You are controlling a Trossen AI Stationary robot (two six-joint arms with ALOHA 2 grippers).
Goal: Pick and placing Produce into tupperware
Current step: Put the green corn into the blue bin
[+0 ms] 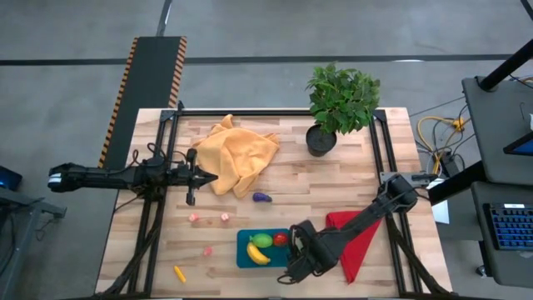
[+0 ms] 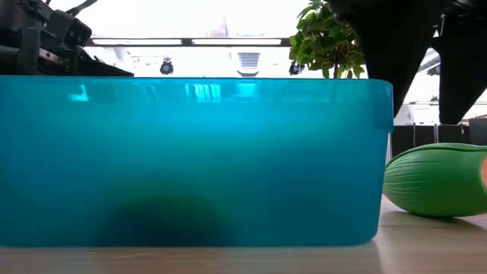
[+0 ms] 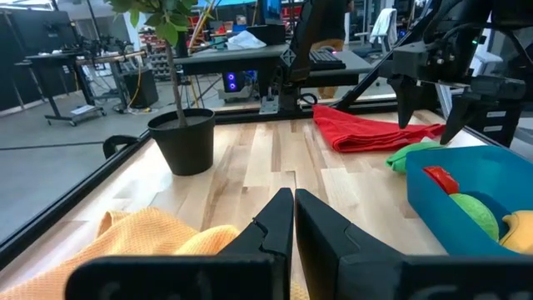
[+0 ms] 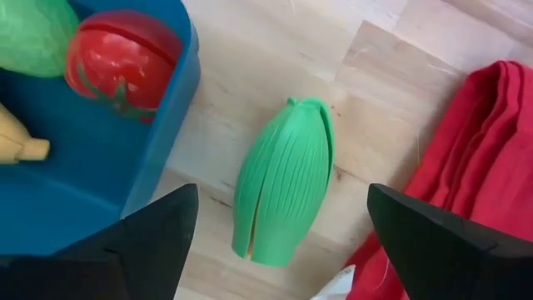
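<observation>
The tupperware [image 1: 244,255] sits near the front edge of the table, and it already holds three pieces: a yellow banana [image 1: 257,254], a green piece [image 1: 262,240] and a red tomato [image 1: 281,238]. So the job looks roughly part done, with more left outside than inside.

The right gripper [image 4: 279,229] hovers just beside the container's right wall, fingers spread wide apart, straddling a ribbed green pod [image 4: 283,192] that lies flat on the bare wood between the tupperware and the red cloth [image 4: 466,158]. Nothing is clamped; the pod rests on the table, untouched as far as the wrist view shows (whether it is about to be grasped or was just let go, the pictures cannot say). It is outside the container, so it counts as not yet placed.

Still to collect: the purple eggplant [image 1: 262,197] near the orange cloth [image 1: 240,154], the orange carrot [image 1: 179,273] at the front left, and three tiny pink bits [image 1: 208,250] scattered left of the tupperware.

The left gripper [image 3: 293,221] waits well away by the orange cloth, fingers pressed together and empty
</observation>
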